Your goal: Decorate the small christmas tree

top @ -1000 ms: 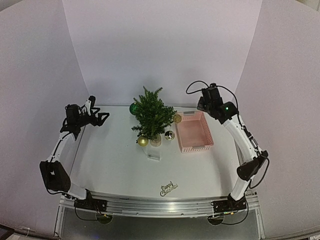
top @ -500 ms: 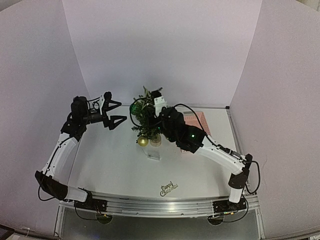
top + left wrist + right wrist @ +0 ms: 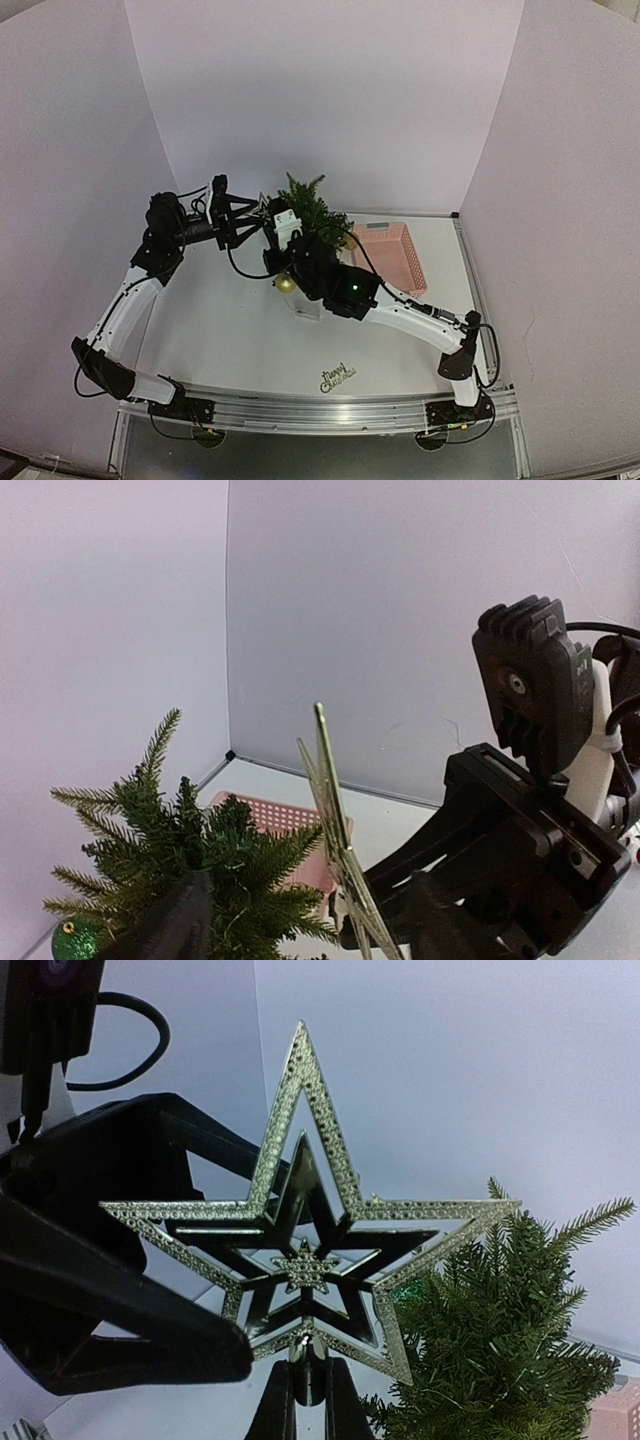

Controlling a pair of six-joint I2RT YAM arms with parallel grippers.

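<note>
The small christmas tree (image 3: 312, 215) stands at the back middle of the table, dark green and bushy; it also shows in the left wrist view (image 3: 190, 860) and the right wrist view (image 3: 500, 1350). My right gripper (image 3: 310, 1390) is shut on the stem of a glittery silver star (image 3: 305, 1260) and holds it upright just left of the tree top. In the overhead view that gripper (image 3: 272, 218) reaches across in front of the tree. My left gripper (image 3: 243, 215) comes in from the left, open. The star (image 3: 335, 810) stands edge-on between its fingers (image 3: 175, 925), and neither finger touches it.
A pink basket (image 3: 398, 268) lies right of the tree. A gold ball (image 3: 285, 283) hangs low on the tree, and a green ball (image 3: 72, 942) on its far left side. A gold "Merry Christmas" sign (image 3: 338, 378) lies near the front edge. White walls enclose the table.
My right arm swung from the basket across to the tree's left side with the star. My left arm moved right to meet it, and its jaws have narrowed around the star.
</note>
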